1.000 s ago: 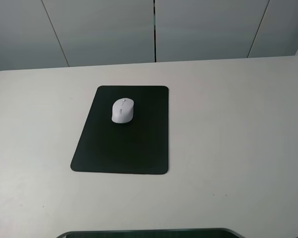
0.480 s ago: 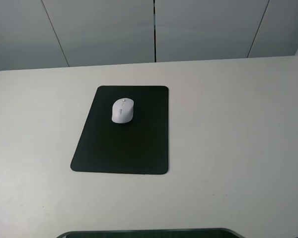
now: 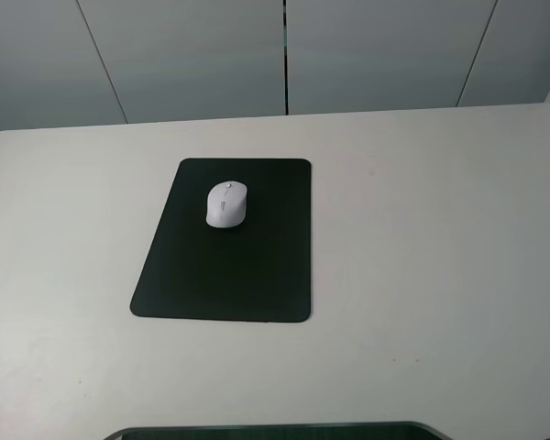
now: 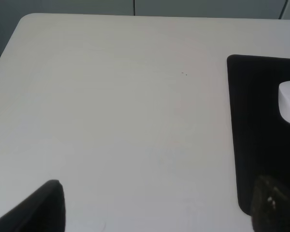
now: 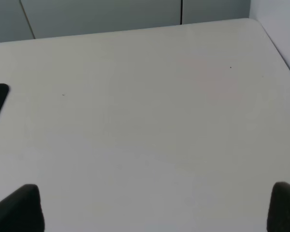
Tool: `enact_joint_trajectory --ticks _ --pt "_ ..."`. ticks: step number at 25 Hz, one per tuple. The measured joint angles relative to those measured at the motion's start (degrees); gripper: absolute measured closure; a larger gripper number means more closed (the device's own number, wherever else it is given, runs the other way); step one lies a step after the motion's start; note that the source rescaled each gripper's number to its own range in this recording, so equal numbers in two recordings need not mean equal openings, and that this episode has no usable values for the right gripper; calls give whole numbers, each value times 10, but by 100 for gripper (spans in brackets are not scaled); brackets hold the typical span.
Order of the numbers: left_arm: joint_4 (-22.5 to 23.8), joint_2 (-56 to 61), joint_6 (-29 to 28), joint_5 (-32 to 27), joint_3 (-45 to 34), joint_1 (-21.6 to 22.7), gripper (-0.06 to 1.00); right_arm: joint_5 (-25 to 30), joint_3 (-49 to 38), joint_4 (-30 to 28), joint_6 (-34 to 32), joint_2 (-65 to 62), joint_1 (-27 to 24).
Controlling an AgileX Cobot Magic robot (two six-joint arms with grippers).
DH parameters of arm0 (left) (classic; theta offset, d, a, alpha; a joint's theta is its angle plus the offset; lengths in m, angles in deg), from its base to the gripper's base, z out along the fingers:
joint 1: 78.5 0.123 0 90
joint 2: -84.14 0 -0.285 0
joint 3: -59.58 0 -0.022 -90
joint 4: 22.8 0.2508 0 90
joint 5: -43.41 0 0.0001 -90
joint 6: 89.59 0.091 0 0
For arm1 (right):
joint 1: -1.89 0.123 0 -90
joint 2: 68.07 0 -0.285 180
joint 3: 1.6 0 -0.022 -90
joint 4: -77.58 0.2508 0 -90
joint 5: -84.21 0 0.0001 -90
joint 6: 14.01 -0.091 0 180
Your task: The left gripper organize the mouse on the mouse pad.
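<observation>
Nothing has shifted since a second ago: the mouse (image 3: 226,203) rests on the mouse pad (image 3: 229,266), well apart from the left pincer (image 4: 157,205), whose fingers stand wide, empty. Placement looks finished; next, probably just staying clear.

The mouse (image 3: 226,204) lies on the mouse pad's (image 3: 225,266) far half, left of the table's (image 3: 422,238) centre.

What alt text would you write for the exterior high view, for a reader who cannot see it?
A small white-grey oval computer mouse sits on the far half of a flat matte black rectangular mouse pad, which lies left of centre on a plain white table. No robot arm appears in this view; grey wall panels stand behind the table.
</observation>
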Motion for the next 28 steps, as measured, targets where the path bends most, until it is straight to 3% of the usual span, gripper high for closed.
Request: enact_joint_trajectory --ticks 28 --pt "0 0 0 0 0 0 -1 0 0 0 0 0 0"
